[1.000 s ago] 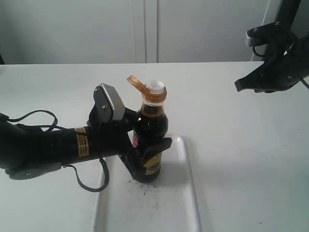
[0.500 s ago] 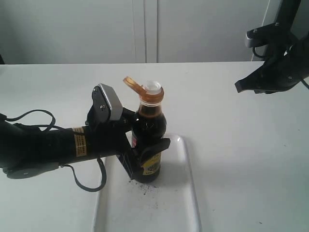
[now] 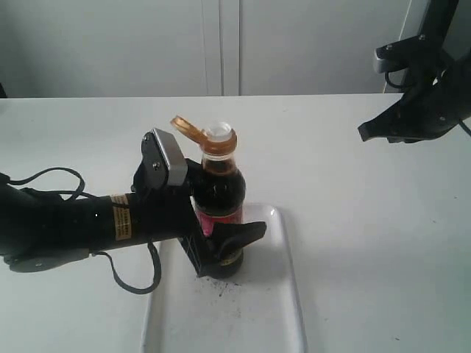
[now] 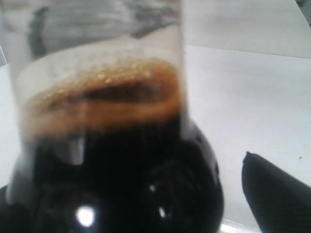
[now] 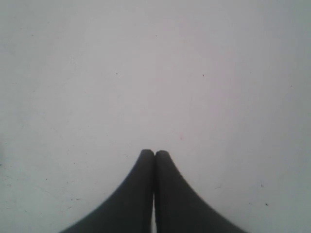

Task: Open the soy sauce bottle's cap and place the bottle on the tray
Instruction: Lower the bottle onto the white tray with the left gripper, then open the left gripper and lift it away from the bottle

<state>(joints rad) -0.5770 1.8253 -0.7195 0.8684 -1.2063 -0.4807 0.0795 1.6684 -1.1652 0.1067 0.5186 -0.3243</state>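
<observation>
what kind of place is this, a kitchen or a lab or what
Most likely a robot test bench, not a kitchen: a bare white table against plain pale wall panels, with only a white tray and a soy sauce bottle inside the open left pincer. No sink or stove in view.

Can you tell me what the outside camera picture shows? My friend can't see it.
The left gripper is open around a soy sauce bottle standing on a white tray, and the bottle's orange cap is flipped open. The right gripper hangs in the air far off to the right, holding nothing, over a white table.
</observation>
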